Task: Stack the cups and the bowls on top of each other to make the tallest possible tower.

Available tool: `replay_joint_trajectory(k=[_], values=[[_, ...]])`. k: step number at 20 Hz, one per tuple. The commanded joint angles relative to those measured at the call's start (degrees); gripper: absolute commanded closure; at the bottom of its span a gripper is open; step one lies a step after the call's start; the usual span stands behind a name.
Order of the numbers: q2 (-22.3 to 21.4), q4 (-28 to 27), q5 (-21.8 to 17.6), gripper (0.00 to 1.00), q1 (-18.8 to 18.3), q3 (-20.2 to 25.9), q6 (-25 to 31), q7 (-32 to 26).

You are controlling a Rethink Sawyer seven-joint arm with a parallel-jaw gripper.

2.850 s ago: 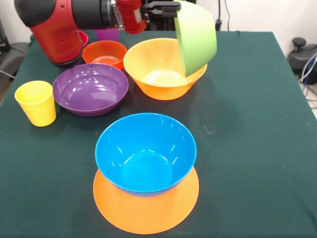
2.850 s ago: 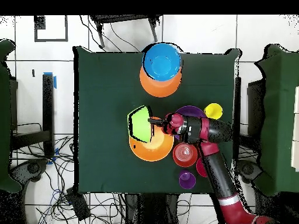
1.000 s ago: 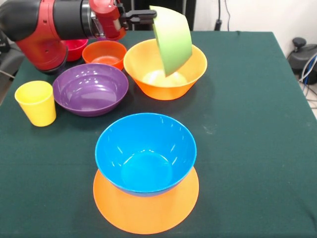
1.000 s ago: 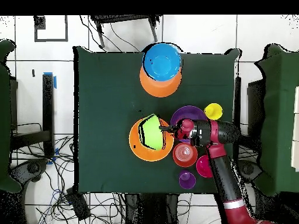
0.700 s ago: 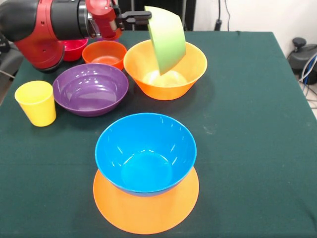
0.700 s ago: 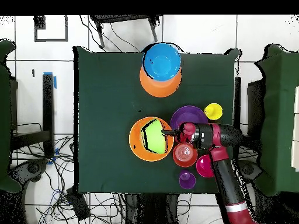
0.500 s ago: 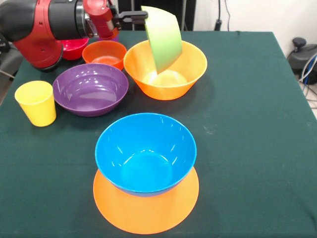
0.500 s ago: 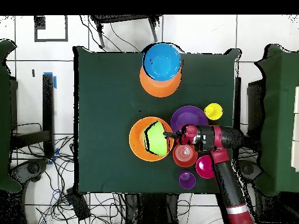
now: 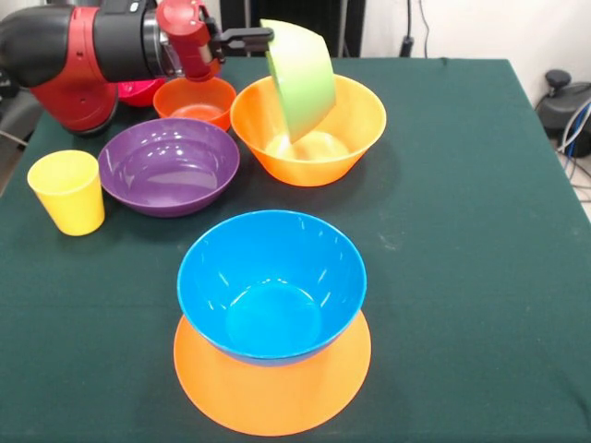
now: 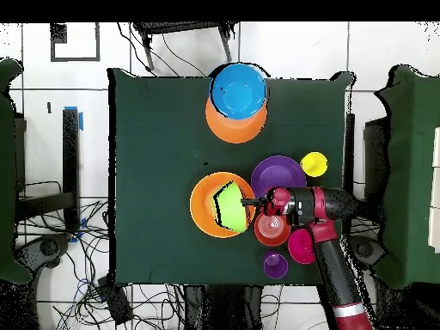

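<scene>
The red and black arm (image 9: 102,46) lies horizontal, its gripper (image 9: 261,39) pinching the rim of the glossy green plastic bowl (image 9: 300,78). This bowl hangs tilted on edge inside the large orange plastic bowl (image 9: 355,125), at 12 o'clock from the blue bowl (image 9: 271,284).

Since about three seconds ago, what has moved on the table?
The gripper, shut on the green bowl, carried it tilted from beyond the upright orange bowl's rim to over its middle. The blue bowl, purple bowl and yellow cup stayed put.
</scene>
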State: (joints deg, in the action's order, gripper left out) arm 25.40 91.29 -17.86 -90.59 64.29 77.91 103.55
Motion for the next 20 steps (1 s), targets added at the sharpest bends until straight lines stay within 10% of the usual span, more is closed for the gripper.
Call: replay_joint_trajectory(k=[1, 20], values=[[1.9, -9.2, 2.5, 1.00, 3.5, -5.0, 5.5, -16.9], [2.6, -11.0, 4.7, 1.00, 4.7, -5.8, 8.6, -16.5]])
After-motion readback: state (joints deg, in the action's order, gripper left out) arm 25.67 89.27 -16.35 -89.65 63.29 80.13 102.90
